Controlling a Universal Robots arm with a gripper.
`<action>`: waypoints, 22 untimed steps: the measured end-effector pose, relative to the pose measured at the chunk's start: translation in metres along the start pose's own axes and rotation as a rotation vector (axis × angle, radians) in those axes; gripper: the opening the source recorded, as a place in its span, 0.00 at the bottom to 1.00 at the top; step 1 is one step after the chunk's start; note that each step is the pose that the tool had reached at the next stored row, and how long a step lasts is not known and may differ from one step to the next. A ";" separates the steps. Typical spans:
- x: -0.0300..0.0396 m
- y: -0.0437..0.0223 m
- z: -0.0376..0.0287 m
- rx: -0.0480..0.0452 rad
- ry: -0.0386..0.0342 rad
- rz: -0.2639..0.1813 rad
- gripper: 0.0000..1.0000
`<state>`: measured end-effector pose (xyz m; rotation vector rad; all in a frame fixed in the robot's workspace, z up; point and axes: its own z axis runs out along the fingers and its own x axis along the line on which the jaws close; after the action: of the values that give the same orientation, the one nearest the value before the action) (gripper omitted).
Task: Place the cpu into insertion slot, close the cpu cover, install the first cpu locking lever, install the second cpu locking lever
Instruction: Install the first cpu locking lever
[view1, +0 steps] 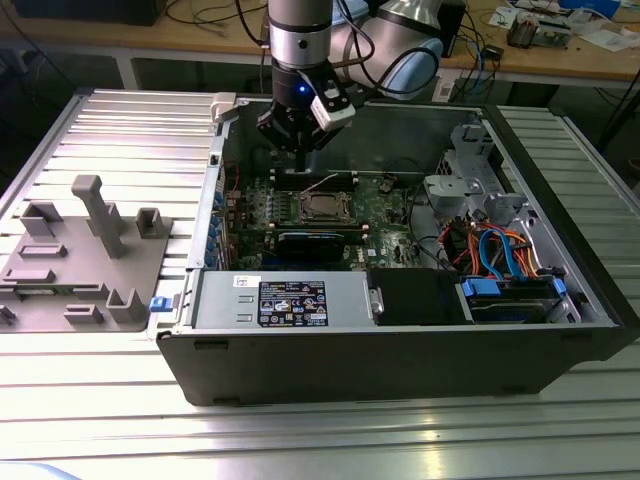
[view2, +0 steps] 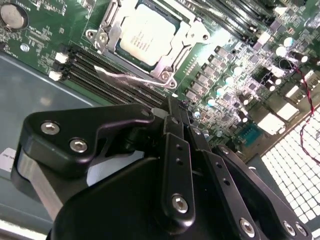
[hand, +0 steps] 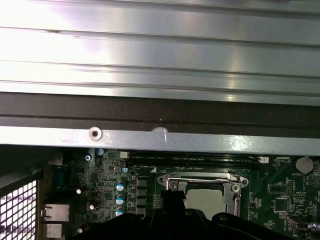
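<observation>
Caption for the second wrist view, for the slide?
Tool hovering near the memory slots, cpu seated in the insertion slot with the cpu cover down around it.

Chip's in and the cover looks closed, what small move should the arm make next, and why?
Probably ease the gripper, jaws shut, down onto the locking lever. The cpu lies under the closed cpu cover, but that lever seems to stand unlatched, and the gripper hovers close above it.
</observation>
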<state>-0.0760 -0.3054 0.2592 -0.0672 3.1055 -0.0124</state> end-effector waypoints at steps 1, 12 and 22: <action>0.0000 0.0000 0.0000 0.0000 0.0000 0.000 0.11; -0.0005 -0.0018 0.0084 -0.0592 -0.0035 0.042 0.11; -0.0140 -0.0023 0.0154 -0.0680 -0.0039 0.050 0.11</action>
<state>-0.0614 -0.3072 0.2444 0.0081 3.1022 0.0946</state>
